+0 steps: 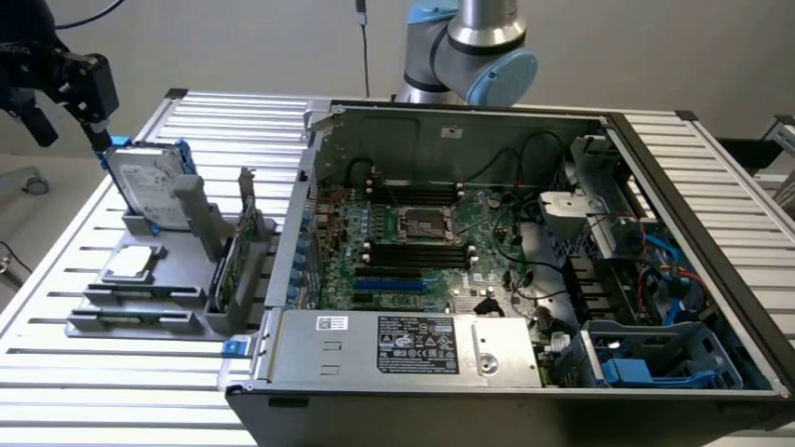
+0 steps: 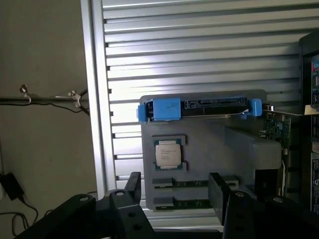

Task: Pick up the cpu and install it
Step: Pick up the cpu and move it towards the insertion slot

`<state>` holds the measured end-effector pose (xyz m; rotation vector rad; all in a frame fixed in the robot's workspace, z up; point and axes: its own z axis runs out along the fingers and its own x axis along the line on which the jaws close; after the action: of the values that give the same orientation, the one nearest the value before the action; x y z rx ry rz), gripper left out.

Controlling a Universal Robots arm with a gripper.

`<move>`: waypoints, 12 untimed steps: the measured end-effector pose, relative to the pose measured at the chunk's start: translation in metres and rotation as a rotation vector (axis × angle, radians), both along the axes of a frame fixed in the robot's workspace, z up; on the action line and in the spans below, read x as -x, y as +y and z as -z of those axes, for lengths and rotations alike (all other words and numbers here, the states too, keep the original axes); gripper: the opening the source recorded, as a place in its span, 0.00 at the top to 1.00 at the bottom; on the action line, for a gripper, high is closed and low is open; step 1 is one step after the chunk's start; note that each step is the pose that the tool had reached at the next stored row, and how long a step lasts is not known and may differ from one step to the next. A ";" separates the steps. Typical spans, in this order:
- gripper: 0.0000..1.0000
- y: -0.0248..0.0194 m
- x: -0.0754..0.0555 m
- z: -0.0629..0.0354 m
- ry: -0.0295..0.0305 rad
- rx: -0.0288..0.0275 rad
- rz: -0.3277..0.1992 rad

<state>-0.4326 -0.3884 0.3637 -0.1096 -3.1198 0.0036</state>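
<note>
At the exterior view's far left the gripper hangs above the far-left corner of the slatted table. In the wrist view its two dark fingers are spread wide w/ nothing between them, so it's open and holding nothing.

Just right of it and lower, a hard drive in a blue bracket stands on edge at the far end of a grey fixture.

The cpu lies flat in its own pocket on that fixture, nearer than the drive, silver top up – untouched and well apart from the gripper. In the wrist view the cpu sits between the drive and two memory sticks, which lie in slots at the fixture's near end.

On the fixture's right side an expansion card stands upright.

Right of that is the open PC case, motherboard exposed. The dark metal-framed socket is about mid-board – no chip seen in it. The power supply runs along the near side, w/ a blue cage at the near right. The robot arm rises behind the case's far wall.
</note>
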 end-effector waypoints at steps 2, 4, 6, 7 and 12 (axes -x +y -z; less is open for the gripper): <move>0.35 0.0000 0.000 0.0000 0.0000 0.0000 0.000; 0.35 0.0000 0.000 0.0000 0.0000 0.0000 0.000; 0.35 0.0000 0.000 0.0000 0.0000 0.0000 0.000; 0.35 0.0000 0.000 0.0000 0.0000 0.0000 0.000; 0.35 0.0000 0.000 0.0000 0.0002 0.0001 0.000</move>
<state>-0.4326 -0.3884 0.3636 -0.1096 -3.1196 0.0038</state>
